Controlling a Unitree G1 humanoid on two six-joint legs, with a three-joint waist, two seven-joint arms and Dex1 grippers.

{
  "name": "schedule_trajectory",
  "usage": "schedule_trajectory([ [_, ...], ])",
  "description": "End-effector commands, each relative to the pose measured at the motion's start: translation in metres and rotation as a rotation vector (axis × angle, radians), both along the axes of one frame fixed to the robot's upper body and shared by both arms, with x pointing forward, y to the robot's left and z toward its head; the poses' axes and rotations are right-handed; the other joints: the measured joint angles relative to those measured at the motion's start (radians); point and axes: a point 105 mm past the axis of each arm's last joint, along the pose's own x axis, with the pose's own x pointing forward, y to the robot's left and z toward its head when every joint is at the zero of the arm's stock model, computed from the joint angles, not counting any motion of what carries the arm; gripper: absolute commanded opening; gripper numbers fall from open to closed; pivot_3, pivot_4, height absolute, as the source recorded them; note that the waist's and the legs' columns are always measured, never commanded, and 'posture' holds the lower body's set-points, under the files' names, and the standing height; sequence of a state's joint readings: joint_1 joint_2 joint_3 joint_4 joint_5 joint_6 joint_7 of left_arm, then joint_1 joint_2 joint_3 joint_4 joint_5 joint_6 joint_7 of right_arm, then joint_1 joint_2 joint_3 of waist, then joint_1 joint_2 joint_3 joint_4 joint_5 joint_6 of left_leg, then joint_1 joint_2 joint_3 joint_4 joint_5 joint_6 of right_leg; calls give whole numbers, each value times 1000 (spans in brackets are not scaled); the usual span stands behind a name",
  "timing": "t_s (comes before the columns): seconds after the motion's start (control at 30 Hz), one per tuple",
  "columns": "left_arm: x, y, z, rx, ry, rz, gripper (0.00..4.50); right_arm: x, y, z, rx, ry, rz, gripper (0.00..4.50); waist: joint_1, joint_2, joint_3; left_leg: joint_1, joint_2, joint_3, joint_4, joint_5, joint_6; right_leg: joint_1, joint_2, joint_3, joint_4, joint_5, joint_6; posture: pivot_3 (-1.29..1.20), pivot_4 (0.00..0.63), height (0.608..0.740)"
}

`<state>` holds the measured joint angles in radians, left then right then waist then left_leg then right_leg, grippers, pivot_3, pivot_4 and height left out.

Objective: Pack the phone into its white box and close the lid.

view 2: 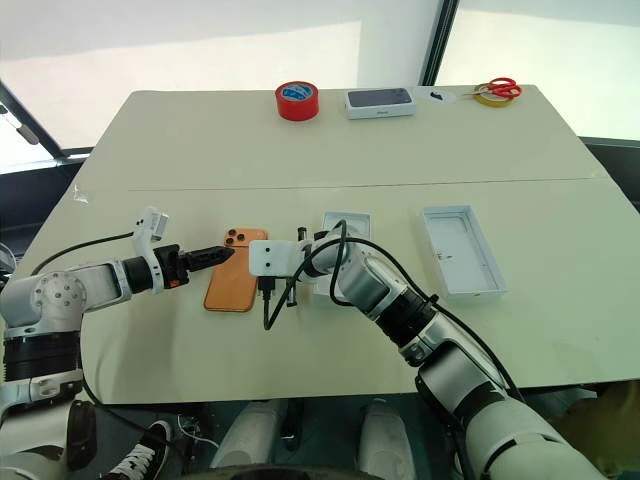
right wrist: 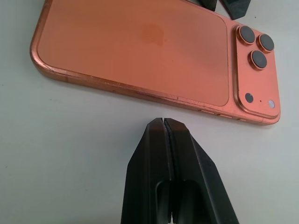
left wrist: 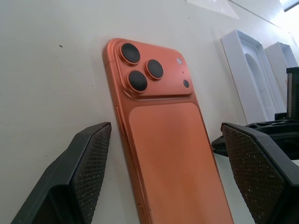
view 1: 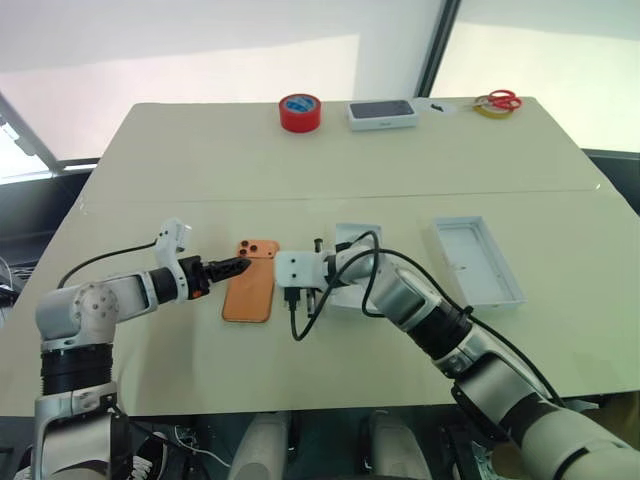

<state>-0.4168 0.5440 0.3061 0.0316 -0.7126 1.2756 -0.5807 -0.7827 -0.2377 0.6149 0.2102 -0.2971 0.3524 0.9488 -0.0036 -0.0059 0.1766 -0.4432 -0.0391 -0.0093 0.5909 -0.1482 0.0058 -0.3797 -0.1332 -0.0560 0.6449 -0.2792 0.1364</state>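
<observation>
The phone [view 1: 250, 281] is lying face down on the cream desk [view 1: 300, 160], its orange back up and its three dark lenses [left wrist: 141, 68] at the far end. The left gripper [view 1: 240, 266] is reaching in from the robot's left, its two black fingers [left wrist: 77, 177] standing wide apart at the handset's far end and holding nothing. The right gripper [right wrist: 164, 122] is pointing at the phone's long right edge, just short of it, with its fingers pressed together and empty.

Partly hidden behind the right arm and its black cable, the white box [view 2: 349, 225] is sitting just to the right of the phone. The lid [view 1: 474, 259] is resting open side up farther right, well apart from the phone. Along the far edge of the desk, a red roll of tape [view 1: 300, 112], a white box with a dark top [view 1: 382, 114] and a pair of red-handled scissors [view 1: 500, 101] on a yellow tape ring are lined up.
</observation>
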Motion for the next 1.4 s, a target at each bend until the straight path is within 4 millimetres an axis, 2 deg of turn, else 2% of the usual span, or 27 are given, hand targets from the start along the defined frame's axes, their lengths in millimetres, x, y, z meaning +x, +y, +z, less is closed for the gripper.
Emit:
schedule_trajectory([
  [0.03, -24, -29, -34, -14, 205, -112, 3960, 3, 1, 8, 35, -8, -10, 30, 2, 0, 0, 0, 0, 0, 0, 0, 0, 0, 0, 0, 0, 0, 0, 0, 150, 740],
  [0.37, -32, -47, -27, -39, 275, -205, 3960, 5, 3, 11, 69, -14, -22, 30, 11, 0, -1, 0, 0, 0, 0, 0, 0, 0, 0, 0, 0, 0, 0, 0, 150, 740],
  [0.53, -20, -42, -23, -25, 245, -181, 3960, 6, 2, 10, 67, -22, -32, 30, 14, 0, -1, 0, 0, 0, 0, 0, 0, 0, 0, 1, -1, 0, 0, 0, 150, 740],
  [0.63, -16, -36, -19, -53, 253, -152, 3087, 7, -1, 10, 65, -26, -38, 0, 14, 0, -1, 0, 0, 0, 0, 0, 0, 0, 0, 1, -1, 0, -1, 0, 150, 740],
  [0.73, -19, -32, -20, -26, 242, -169, 1761, 7, -2, 8, 58, -31, -36, 0, 11, 0, -1, -1, 0, 0, -1, 0, 0, -2, 0, 1, -1, 0, -1, 0, 150, 740],
  [1.0, -20, -20, -19, -79, 283, -146, 1761, 9, -1, 8, 59, -51, -34, 0, -2, 0, -1, -2, 0, 1, -3, 0, 0, -4, 0, 2, -1, 0, -1, 0, 150, 740],
  [1.1, -20, -19, -19, -112, 297, -135, 899, 10, -1, 9, 62, -58, -32, 0, -7, -1, -1, -2, 0, 1, -4, 0, 0, -4, -1, 2, -1, 0, -1, 0, 150, 740],
  [1.17, -19, -20, -21, -138, 307, -127, 92, 11, 0, 14, 92, -61, -38, 0, -8, -1, -1, -2, 0, 1, -4, 0, 0, -4, 0, 2, -2, 0, -1, 0, 150, 740],
  [1.23, -19, -19, -23, -142, 315, -116, 40, 11, 0, 17, 116, -64, -43, 0, -11, -1, -1, -1, 0, 1, -5, 0, 0, -4, 0, 2, -2, 0, -1, 0, 150, 740],
  [1.3, -19, -22, -16, -218, 286, -131, 40, 11, 4, 35, 220, -62, -45, 0, -10, -1, -1, -1, 0, 1, -5, 0, 0, -5, 0, 2, -2, -1, -1, 0, 150, 740],
  [1.4, -18, -23, -5, -291, 229, -146, 40, 9, 3, 71, 445, -2, -42, 0, -10, -1, -1, -3, 0, 1, -6, 0, -1, -5, -1, 2, -2, 0, -1, 0, 150, 740],
])
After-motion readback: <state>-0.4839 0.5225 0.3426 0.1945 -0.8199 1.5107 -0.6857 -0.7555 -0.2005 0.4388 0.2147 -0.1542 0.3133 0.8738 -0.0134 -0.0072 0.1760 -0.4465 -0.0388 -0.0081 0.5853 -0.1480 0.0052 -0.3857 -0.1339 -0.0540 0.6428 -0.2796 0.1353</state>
